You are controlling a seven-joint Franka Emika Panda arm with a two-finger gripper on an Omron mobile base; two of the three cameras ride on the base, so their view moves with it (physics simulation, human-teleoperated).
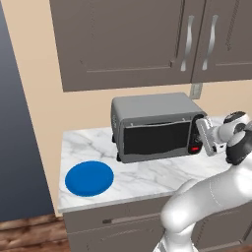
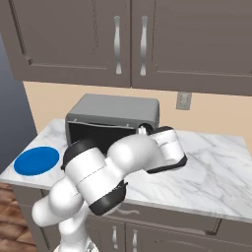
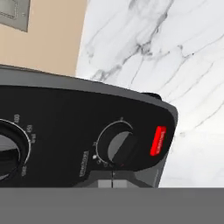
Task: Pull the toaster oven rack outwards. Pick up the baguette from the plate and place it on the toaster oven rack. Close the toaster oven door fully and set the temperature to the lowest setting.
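Fingers pressed together with nothing between them is how I read the gripper, which sits right at the dark control panel on the right end of the toaster oven. In the hand view the tips meet at the bottom edge just below a black knob, beside the red button; a second, larger dial shows further along the panel.

I judge the step in hand to be the temperature setting. The toaster oven door looks shut from the left base view, and the blue plate on the marble counter carries no bread, so the baguette is presumably inside; I cannot see it. To do this well I would first make sure which dial is the temperature one, since the printed marks are too blurred for me to read. Closed tips can only nudge a knob's edge, so I would rather open slightly, straddle the knob, and turn until it stops at its lowest mark, keeping clear of the red button.

As for pose, the arm reaches forward over the counter with the wrist bent so the hand points sideways into the panel, close to the oven's right front corner.
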